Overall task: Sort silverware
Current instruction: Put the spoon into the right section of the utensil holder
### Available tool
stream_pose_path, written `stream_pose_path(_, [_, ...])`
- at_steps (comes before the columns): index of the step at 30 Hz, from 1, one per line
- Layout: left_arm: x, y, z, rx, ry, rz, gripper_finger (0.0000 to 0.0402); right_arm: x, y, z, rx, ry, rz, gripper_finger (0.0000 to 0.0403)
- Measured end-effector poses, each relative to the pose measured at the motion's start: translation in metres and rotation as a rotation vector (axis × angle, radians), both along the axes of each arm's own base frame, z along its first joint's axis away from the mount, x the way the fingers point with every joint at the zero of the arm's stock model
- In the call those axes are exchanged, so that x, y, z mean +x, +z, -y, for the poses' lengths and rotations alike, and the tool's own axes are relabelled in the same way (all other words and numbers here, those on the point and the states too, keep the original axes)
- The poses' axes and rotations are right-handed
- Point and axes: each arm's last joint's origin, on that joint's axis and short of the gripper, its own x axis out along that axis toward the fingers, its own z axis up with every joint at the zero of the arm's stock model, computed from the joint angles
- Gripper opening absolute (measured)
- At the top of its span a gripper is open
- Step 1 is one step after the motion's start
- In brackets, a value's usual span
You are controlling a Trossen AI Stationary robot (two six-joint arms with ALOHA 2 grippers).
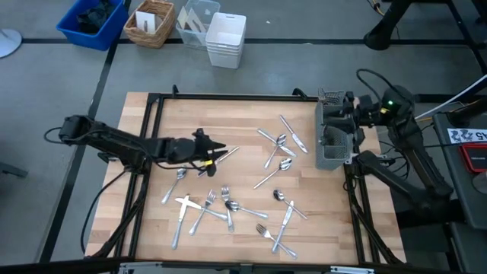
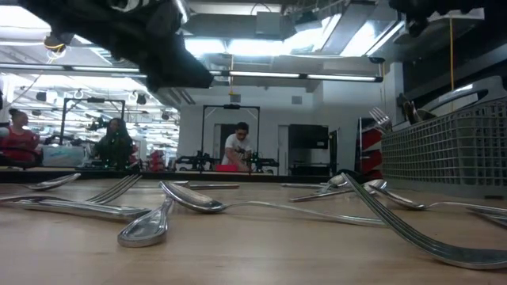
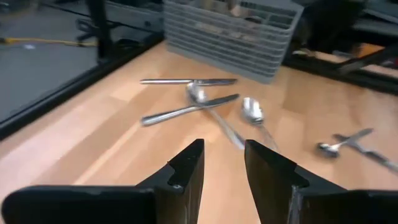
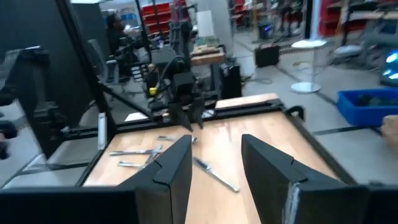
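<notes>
Several forks, spoons and knives of the silverware lie flat and scattered on the wooden table (image 1: 243,122): one group (image 1: 280,144) near the grey mesh caddy (image 1: 335,141), another (image 1: 228,207) toward the near edge. My left gripper (image 1: 221,150) hovers open above the table's middle and points toward the caddy (image 3: 230,31); nothing is between its fingers (image 3: 186,180). A knife (image 1: 230,154) lies just past its tips. My right gripper (image 1: 336,116) stands open and empty above the caddy's far end, facing the left arm (image 4: 183,93).
A black frame rail (image 1: 152,114) runs around the table. Beyond the far edge stand a blue bin (image 1: 91,21), a wicker basket (image 1: 150,23) and white containers (image 1: 226,38). People (image 2: 238,146) are in the room behind.
</notes>
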Motion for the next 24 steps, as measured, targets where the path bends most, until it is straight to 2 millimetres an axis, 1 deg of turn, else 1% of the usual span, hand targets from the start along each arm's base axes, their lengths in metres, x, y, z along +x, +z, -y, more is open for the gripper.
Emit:
stream_pose_path(3, [-0.005,-0.004,-0.001,0.011,0.032,0.005,0.0109,0.017,-0.003,0.008,0.02,0.021,-0.027,0.0143])
stream_pose_path(6, [-0.006,-0.007,-0.003,0.022,0.037,-0.017,0.0109,0.041,-0.008,0.013,0.02,0.026,-0.06,0.0143])
stream_pose_path(8, [-0.006,-0.007,-0.003,0.026,0.038,-0.017,0.0109,0.059,-0.012,0.014,0.013,0.048,-0.083,0.0143])
stream_pose_path(10, [-0.007,-0.007,-0.003,0.046,0.033,-0.032,0.0109,0.077,-0.019,0.01,-0.021,0.085,-0.12,0.0143])
stream_pose_path(12, [-0.007,-0.008,-0.003,0.06,0.028,-0.041,0.0109,0.091,-0.026,0.002,-0.074,0.13,-0.167,0.0143])
stream_pose_path(15, [-0.007,-0.008,-0.003,0.066,0.024,-0.049,0.0109,0.11,-0.04,-0.013,-0.125,0.167,-0.297,0.0143])
stream_pose_path(19, [-0.007,-0.008,-0.003,0.081,0.018,-0.056,0.0109,0.133,-0.056,-0.041,-0.176,0.217,-0.422,0.0143])
stream_pose_path(24, [-0.007,-0.008,-0.003,0.091,0.015,-0.06,0.0109,0.158,-0.081,-0.078,-0.23,0.332,-0.544,0.0143])
